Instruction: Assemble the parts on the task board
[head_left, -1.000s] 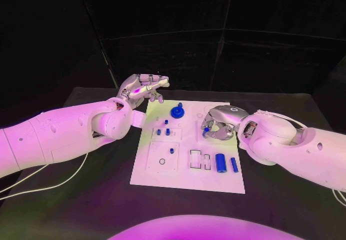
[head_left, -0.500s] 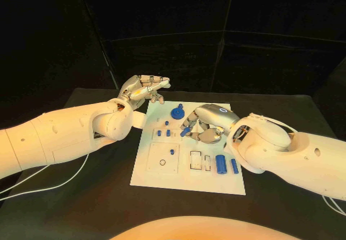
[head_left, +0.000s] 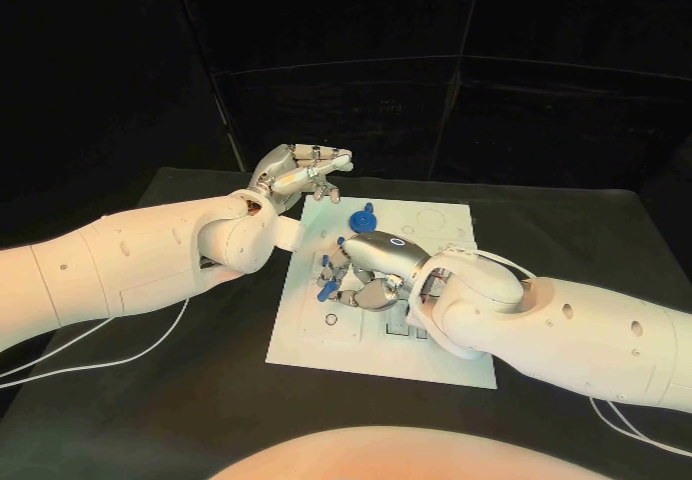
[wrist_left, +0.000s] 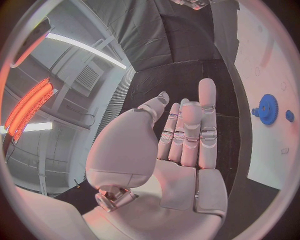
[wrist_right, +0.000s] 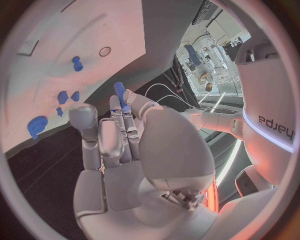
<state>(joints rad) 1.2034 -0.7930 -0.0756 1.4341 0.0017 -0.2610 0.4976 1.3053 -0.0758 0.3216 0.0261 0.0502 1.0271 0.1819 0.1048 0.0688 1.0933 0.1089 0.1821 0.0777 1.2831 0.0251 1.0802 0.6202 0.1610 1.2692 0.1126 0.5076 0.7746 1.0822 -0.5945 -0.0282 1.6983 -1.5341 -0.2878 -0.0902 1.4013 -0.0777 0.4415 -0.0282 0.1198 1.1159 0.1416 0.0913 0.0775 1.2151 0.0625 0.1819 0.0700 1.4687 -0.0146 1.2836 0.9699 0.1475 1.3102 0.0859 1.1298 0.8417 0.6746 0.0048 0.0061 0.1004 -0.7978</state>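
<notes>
The white board (head_left: 433, 360) lay in the middle of the black table (head_left: 577, 230), its long sides running away from the robot. The right hand (head_left: 368, 272) was over the middle of the board, nearer its left long edge, with a small blue peg (head_left: 329, 292) pinched at its fingertips well above the board's surface. In the right wrist view the same peg (wrist_right: 119, 90) stood out past the fingertips (wrist_right: 128, 107), held between them, with the rest of the fingers curled in close.

The left hand (head_left: 296, 172) was raised beyond the board's far left corner, over the table's far edge. It grasped nothing; in the left wrist view its fingers (wrist_left: 187, 130) were stretched out side by side, with nothing between them and the palm.

A blue gear (head_left: 361, 219) sat near the far edge of the board, just ahead of the right hand. A few other small blue pieces (wrist_right: 62, 97) stood on the board near the gear, seen from the right wrist. Round holes (head_left: 433, 215) marked the board's far right corner.
</notes>
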